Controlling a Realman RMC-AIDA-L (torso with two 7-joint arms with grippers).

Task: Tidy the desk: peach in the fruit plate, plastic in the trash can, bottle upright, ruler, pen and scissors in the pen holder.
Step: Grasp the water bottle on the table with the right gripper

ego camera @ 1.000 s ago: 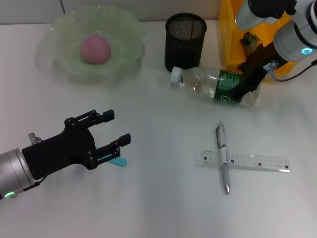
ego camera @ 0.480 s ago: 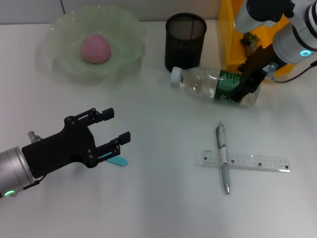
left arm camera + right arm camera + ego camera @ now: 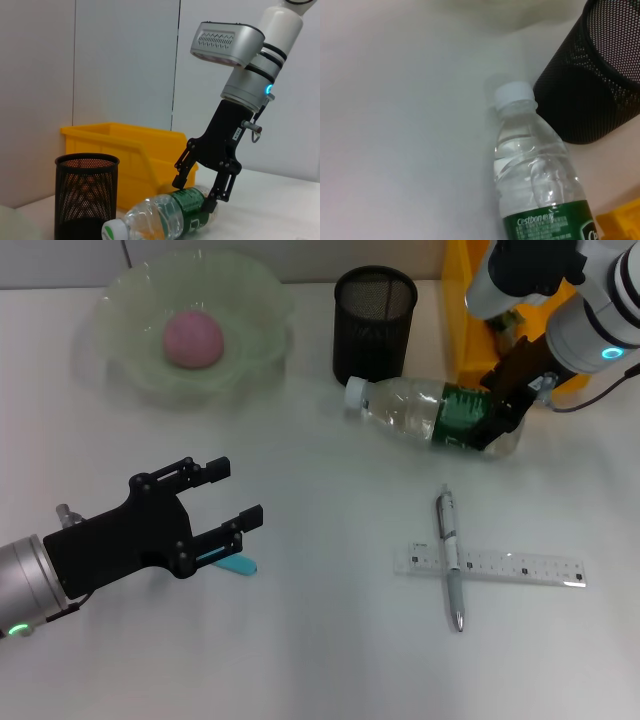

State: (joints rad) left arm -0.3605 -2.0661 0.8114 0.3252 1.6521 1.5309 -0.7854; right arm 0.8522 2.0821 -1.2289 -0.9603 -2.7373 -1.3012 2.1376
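We are looking at the desk (image 3: 330, 660), a plain white tabletop. The fruit plate (image 3: 255, 300) is sitting at its far left, and the pen holder (image 3: 374, 325) is standing upright near the far middle. The trash can (image 3: 458, 315) is resting just beside the pen holder on the right. The bottle (image 3: 425, 412) is lying on its side in front of them, its cap pointing left. Nearer to us, the ruler (image 3: 510, 567) is lying flat with the pen (image 3: 449, 548) crossing over it. Part of the scissors (image 3: 238, 564) is showing at the left.
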